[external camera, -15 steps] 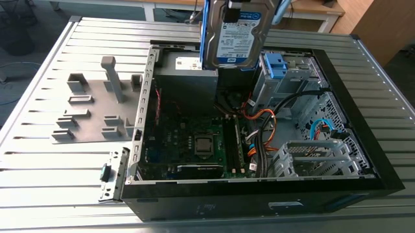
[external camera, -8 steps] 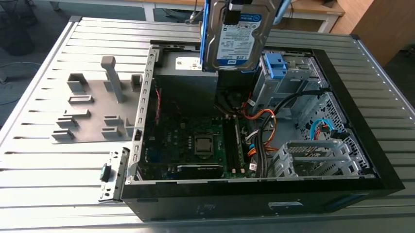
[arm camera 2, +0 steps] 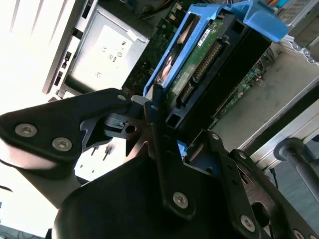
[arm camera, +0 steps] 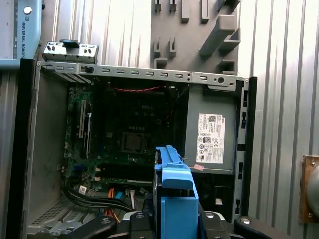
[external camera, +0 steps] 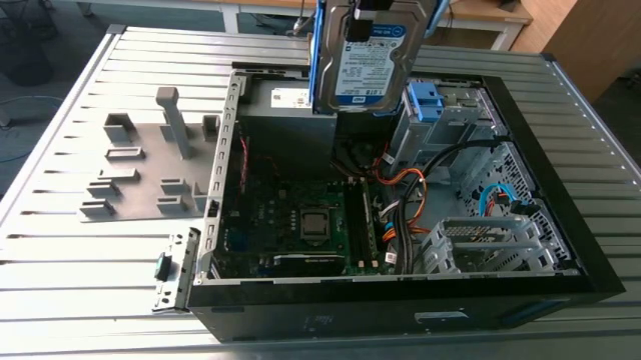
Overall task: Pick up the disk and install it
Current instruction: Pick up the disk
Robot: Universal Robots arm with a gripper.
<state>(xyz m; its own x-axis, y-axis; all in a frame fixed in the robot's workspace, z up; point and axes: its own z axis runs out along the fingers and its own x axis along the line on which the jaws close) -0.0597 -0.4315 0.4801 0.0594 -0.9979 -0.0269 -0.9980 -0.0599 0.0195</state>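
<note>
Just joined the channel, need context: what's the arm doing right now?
The arm's gripper is shut on the disk and holds it in the air above the open computer case. In the exterior view the disk hangs upright, label facing the camera, over the area between the grey power supply and the metal drive cage. It is not yet seated.

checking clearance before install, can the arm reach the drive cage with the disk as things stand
Probably yes: the gripper holds the disk above the open case, and nothing seems to cover the drive cage nearby. The cables lie lower inside, seemingly clear of it.
</note>
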